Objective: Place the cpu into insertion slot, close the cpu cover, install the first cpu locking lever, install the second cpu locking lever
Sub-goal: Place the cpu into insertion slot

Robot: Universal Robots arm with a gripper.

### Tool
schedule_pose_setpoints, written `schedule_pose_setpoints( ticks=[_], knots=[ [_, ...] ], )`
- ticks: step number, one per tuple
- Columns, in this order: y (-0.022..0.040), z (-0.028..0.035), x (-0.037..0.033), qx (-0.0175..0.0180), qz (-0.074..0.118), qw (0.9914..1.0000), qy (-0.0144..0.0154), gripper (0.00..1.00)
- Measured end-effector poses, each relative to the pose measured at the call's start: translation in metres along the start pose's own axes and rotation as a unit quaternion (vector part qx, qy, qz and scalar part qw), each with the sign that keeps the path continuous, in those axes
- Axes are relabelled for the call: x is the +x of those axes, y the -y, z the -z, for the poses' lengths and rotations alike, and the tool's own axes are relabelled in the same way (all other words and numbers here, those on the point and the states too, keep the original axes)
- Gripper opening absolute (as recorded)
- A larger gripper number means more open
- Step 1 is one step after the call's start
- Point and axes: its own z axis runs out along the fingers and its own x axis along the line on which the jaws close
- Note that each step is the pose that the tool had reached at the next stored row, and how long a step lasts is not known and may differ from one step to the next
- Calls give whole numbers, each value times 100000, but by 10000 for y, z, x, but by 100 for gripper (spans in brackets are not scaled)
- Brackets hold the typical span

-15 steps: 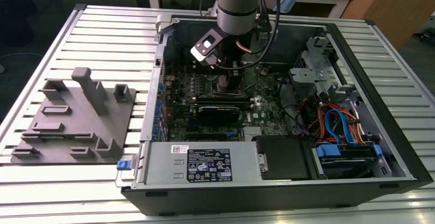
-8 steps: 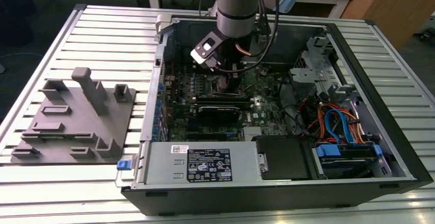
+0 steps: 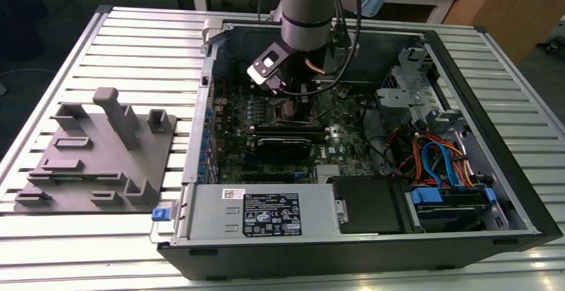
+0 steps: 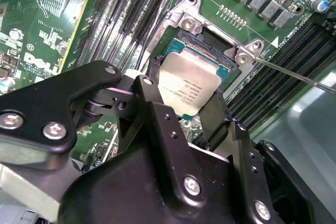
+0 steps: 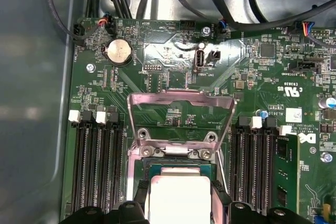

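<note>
the black body of the gripper point(image 4: 182, 98) is crowding the second wrist view, and its fingers point(image 4: 214, 119) are clamping the cpu point(image 4: 190, 80) by two opposite edges. the chip is facing dull silver side up and hanging right over the insertion slot point(image 4: 207, 40), looking slightly skewed against the socket's silvery rim. i cannot tell whether its underside is touching the socket bed. a thin locking lever point(image 4: 294, 73) is sticking out free from one corner of the socket, not hooked down.

in the first wrist view the cpu cover point(image 5: 181, 96) is standing swung up on its hinge, with green board showing through its square opening. long black memory slots point(image 5: 97, 166) are flanking the socket on both sides.

in the exterior view the arm point(image 3: 309, 13) is reaching down from the upper middle of the frame into the open computer case point(image 3: 494, 172), and the gripper is hanging over the upper part of the motherboard point(image 3: 264, 129).

as i am reading it, the first step is the one in hand: the chip is being placed, while the cover is not yet closed and the lever in view is not yet installed. finishing the placement seems to be calling for the chip to be squared with the socket walls and kept level, with no force behind it, since a skewed drop is likely risking a bad seat.
</note>
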Motion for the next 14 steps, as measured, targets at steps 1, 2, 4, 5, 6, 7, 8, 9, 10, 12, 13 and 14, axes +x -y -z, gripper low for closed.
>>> schedule_pose_setpoints(
  ticks=[1,2,4,5,6,7,8,9,10,12,13,14],
  knots=[
    [0,-4,1,-3,-72,100000,1,54],
    [1,-8,2,-2,-97,100000,4,54],
    [1,-16,4,-2,-110,100000,8,54],
    [2,-21,4,-2,-110,100000,6,54],
    [2,-25,4,-1,-107,100000,7,54],
    [2,-29,5,-3,-110,100000,7,54],
    [2,-32,6,-3,-110,100000,6,54],
    [2,-35,6,0,-110,100000,12,54],
    [3,-37,6,2,-108,100000,15,54],
    [4,-41,8,2,-114,100000,16,54],
    [7,-41,9,3,-139,100000,22,54],
    [9,-42,9,1,-183,100000,16,54]
  ],
)
